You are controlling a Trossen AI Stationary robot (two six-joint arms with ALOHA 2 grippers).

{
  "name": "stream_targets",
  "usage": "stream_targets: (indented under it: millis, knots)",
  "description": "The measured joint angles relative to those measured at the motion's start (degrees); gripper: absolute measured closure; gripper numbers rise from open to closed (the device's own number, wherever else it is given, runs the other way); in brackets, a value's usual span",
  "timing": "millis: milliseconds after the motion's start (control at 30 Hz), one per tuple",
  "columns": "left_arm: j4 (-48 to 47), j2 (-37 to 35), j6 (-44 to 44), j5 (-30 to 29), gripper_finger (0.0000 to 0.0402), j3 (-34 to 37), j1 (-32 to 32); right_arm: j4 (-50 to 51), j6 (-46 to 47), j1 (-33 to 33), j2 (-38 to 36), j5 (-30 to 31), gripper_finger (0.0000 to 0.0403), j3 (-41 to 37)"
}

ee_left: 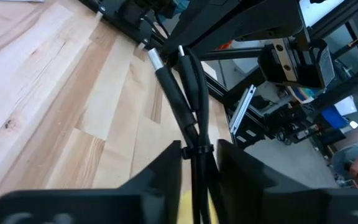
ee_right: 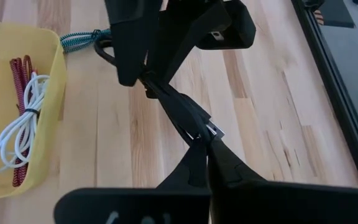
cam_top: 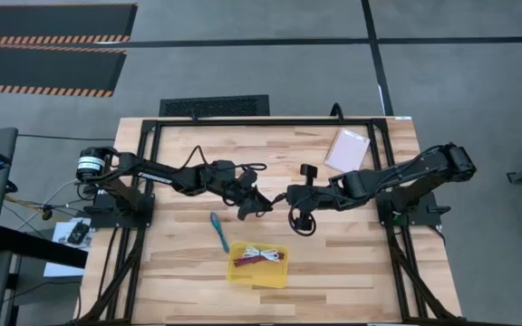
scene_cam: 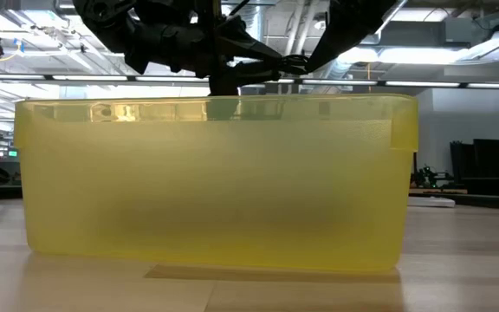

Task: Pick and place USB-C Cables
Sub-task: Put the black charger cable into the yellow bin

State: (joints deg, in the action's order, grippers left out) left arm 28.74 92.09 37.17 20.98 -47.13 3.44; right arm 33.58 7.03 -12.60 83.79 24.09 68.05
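The black USB-C cable bundle point(ee_left: 182, 99) is stretched between both grippers above the table's middle. My left gripper point(cam_top: 259, 205) is shut on one end, my right gripper point(cam_top: 284, 198) on the other, and they nearly meet. The teal cable point(cam_top: 217, 231) lies flat on the wood to the near left of them. The yellow tray point(cam_top: 284, 272) stands near the front edge, with the white cable point(ee_right: 17, 134) and the dark red cable point(ee_right: 20, 74) lying inside. In the low view the tray point(scene_cam: 215, 182) hides the cables. My left gripper point(ee_left: 197, 149) pinches the black bundle between its two fingers at the tied part point(ee_left: 196, 151), fingers lying along it; the plug ends point(ee_left: 157, 59) stick out ahead, clear of the table. My right gripper point(ee_right: 205, 140) pinches the bundle's plug end point(ee_right: 209, 129) at its fingertips, coming at a slant from the table's right.
A pale pink flat packet point(cam_top: 348, 149) lies at the table's far right. Bare wood point(cam_top: 179, 263) stretches to the left of the tray and toward the near edge. Both arm bases stand at the table's left and right sides.
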Motion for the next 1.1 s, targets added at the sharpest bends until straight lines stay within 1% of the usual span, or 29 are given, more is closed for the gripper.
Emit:
stream_targets:
  millis: [133,233,333,500,600,700,767,833,967,1033,1100]
  knots:
    - [-0.2,0.0,-1.2,0.0,0.0357,0.0,0.0,0.0,0.0,0.0,0.0,0.0,0.0401,0.0]
    - [-0.2,0.0,-3.2,-0.4,0.0387,0.0,-0.2,0.0,-0.4,0.0,0.0,-0.1,0.0391,0.0]
    - [-0.8,0.0,-4.8,-1.3,0.0391,0.0,-0.8,-0.1,-2.5,-0.3,0.0,-0.2,0.0364,0.0]
    - [-2.5,0.0,-6.4,-2.9,0.0395,0.0,-2.4,0.2,-2.6,-0.6,-0.9,-0.3,0.0297,0.0]
    - [-2.8,0.0,-6.6,-3.2,0.0397,0.0,-3.5,0.6,-2.6,-1.2,-2.9,-0.3,0.0257,0.0]
    - [-3.8,-0.8,-7.0,-4.2,0.0397,0.0,-4.7,1.0,-2.3,-2.3,-6.0,-0.2,0.0227,0.0]
    - [-5.4,-2.0,-8.6,-6.5,0.0397,0.0,-5.7,1.2,-1.2,-3.0,-8.8,-0.1,0.0214,0.0]
    - [-6.8,-3.7,-10.9,-10.0,0.0397,0.0,-6.9,1.9,0.3,-3.6,-12.2,-0.1,0.0207,0.0]
    - [-7.9,-8.0,-15.3,-17.3,0.0398,0.0,-9.7,2.5,3.2,-4.3,-20.2,0.2,0.0207,0.0]
    - [-7.8,-10.3,-18.3,-22.0,0.0398,0.0,-11.5,2.4,4.4,-4.7,-24.3,0.3,0.0212,0.0]
    - [-7.3,-12.6,-21.3,-27.9,0.0398,0.0,-13.8,2.4,5.3,-5.4,-28.2,0.3,0.0217,0.0]
